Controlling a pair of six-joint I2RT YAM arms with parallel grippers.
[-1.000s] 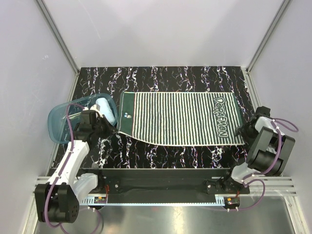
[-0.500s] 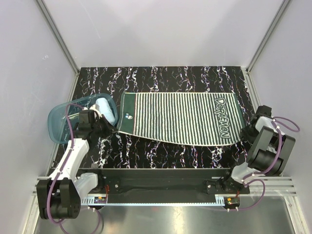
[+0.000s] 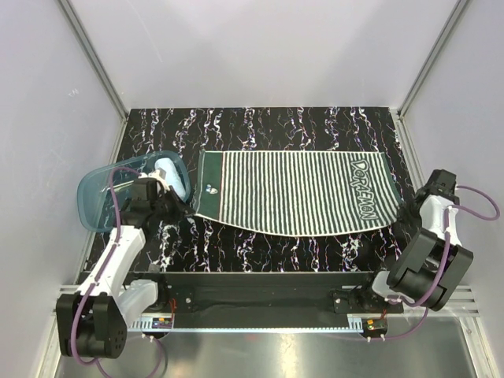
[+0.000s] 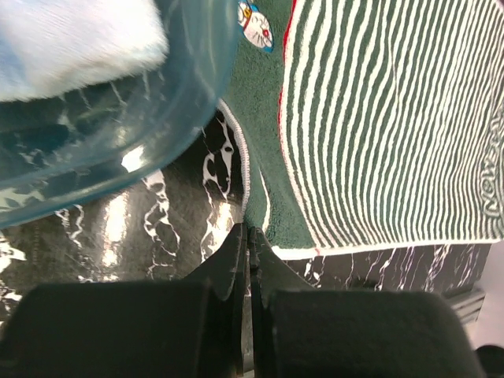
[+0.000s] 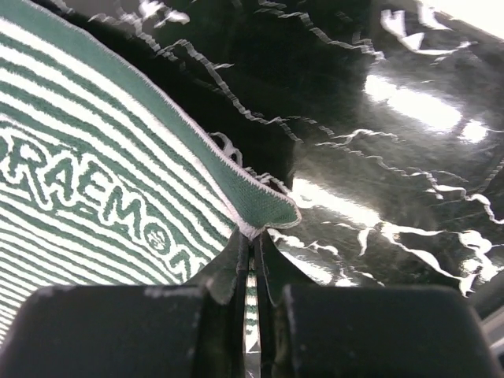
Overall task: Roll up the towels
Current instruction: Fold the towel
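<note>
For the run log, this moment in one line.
left end effector: shut on striped towel | right end effector: shut on striped towel | blue towel: in tub

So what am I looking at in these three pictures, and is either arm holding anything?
Two robot arms stand at the near edge of a dark table. The wide picture looks down from above and behind them. The other two come from a camera on each wrist. A striped towel lies spread on the table. The left hand is shut on its near left corner, and the right hand is shut on its near right corner. To the left of it, a tub holds a blue towel.
</note>
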